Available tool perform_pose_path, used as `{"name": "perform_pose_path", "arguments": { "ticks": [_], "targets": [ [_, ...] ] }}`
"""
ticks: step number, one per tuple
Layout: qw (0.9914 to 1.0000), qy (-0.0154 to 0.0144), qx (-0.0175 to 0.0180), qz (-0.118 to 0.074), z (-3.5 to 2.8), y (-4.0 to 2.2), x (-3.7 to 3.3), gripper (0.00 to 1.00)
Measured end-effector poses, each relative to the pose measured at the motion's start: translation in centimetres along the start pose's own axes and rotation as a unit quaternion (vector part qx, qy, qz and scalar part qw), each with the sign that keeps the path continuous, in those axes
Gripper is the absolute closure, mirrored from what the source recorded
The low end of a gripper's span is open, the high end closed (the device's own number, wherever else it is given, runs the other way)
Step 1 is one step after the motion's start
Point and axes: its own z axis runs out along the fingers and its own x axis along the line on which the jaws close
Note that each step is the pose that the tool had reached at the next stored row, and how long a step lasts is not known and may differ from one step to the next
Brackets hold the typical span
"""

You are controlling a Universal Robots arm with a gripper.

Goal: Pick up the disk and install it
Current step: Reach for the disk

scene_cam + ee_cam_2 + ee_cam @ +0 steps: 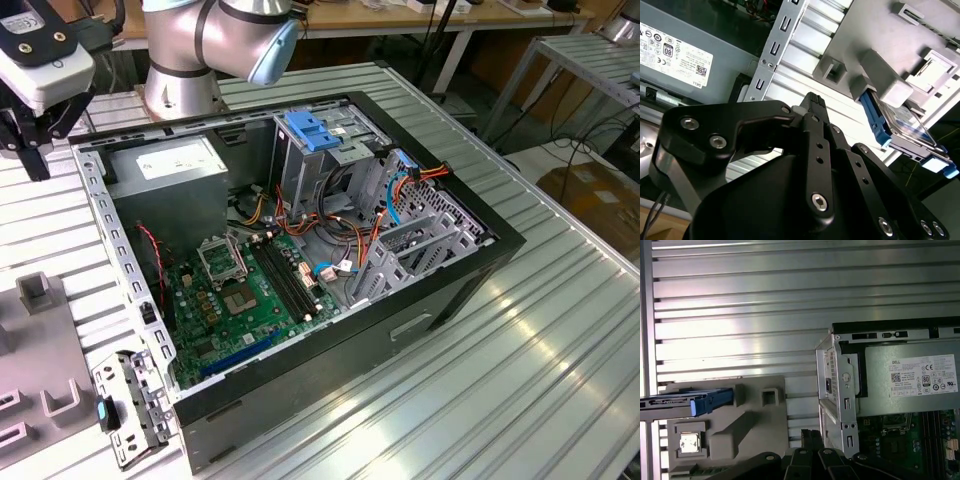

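Hovering over the counter (740, 300) beside the open computer case (440, 290), the claw (811, 101) is pressed together and empty. The disk (690, 402) stands on edge in a grey fixture (740, 435), apart from it.

My arm (228, 30) rises from its base (180, 90) at the far side of the exterior view, and the wrist (40, 50) sits at that view's upper left. The gripper (30, 148) hangs there pointing down. In the second wrist view its black fingers (816, 150) press together, tips meeting.
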Motion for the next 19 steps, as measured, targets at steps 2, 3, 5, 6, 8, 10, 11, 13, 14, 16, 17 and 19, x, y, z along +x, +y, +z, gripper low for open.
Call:
{"name": "perform_pose_path", "arguments": {
  "ticks": [2,3,5,6,8,10,11,13,14,16,17,19],
  "targets": [
    [1.0,0.0,0.0,0.0,-0.01,-0.02,0.31,0.89],
    [1.0,0.0,0.0,0.0,-0.01,-0.03,0.43,0.89],
    [1.0,0.0,0.0,0.0,-0.02,-0.07,0.88,0.89],
    [1.0,0.0,0.0,0.0,-0.02,-0.08,1.0,0.89],
    [1.0,0.0,0.0,0.0,-0.02,-0.1,1.29,0.89],
    [1.0,0.0,0.0,0.0,-0.02,-0.08,1.68,0.89],
    [1.0,0.0,0.0001,0.0,-0.02,-0.06,1.91,0.89],
    [1.0,0.0,0.0001,0.0,-0.02,0.09,2.55,0.89],
    [1.0,0.0,0.0001,0.0,-0.02,0.18,2.74,0.89],
    [1.0,0.0,0.0001,0.0,0.01,0.57,3.24,0.89],
    [1.0,0.0,0.0,0.0,0.03,0.87,3.74,0.89],
    [1.0,0.0,0.0001,0.0,0.05,1.06,5.31,0.89]
  ]
}}
